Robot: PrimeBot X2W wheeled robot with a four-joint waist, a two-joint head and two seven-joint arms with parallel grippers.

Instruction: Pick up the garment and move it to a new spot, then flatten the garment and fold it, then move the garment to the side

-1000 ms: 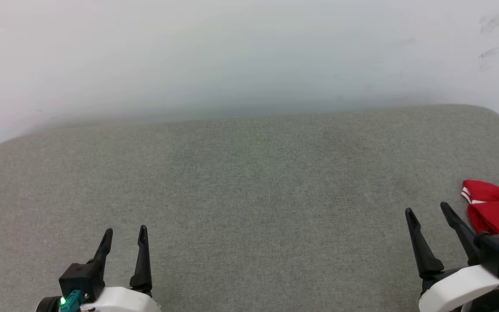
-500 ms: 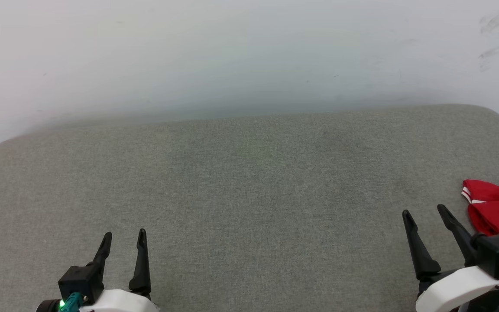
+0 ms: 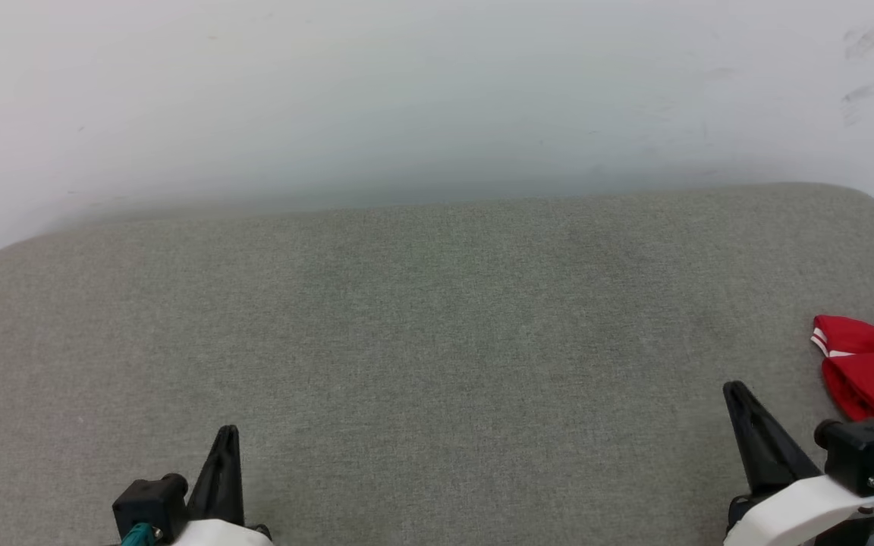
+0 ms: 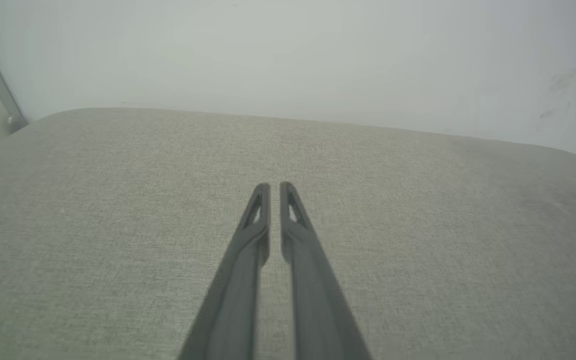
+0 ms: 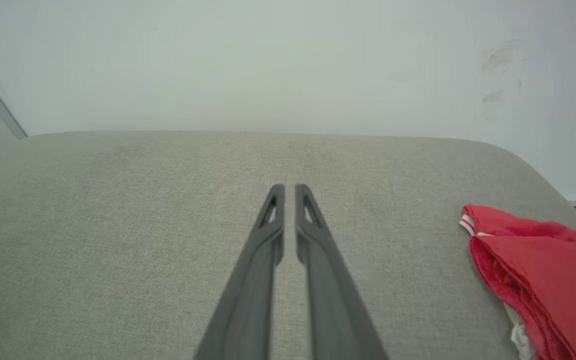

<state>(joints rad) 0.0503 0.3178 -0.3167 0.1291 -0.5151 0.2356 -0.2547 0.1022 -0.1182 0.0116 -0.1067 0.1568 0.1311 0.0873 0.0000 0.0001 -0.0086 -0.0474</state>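
Red and layered as if folded, the garment (image 3: 873,375) lies at four o'clock on the grey cushion (image 3: 437,318). The left gripper (image 3: 226,438) at seven and the right gripper (image 3: 737,396) at five hold nothing, fingers nearly together. The setting-aside step looks finished, so the next move is probably just parking the arms.

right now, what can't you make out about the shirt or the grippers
garment: the head view's right edge cuts it off, and the wrist block of the right gripper covers its near corner.
its numerals and full outline: cropped by the right wrist view's right and bottom edges.
left gripper: its fingers overlap in the head view, so how far apart they stand is unclear there.
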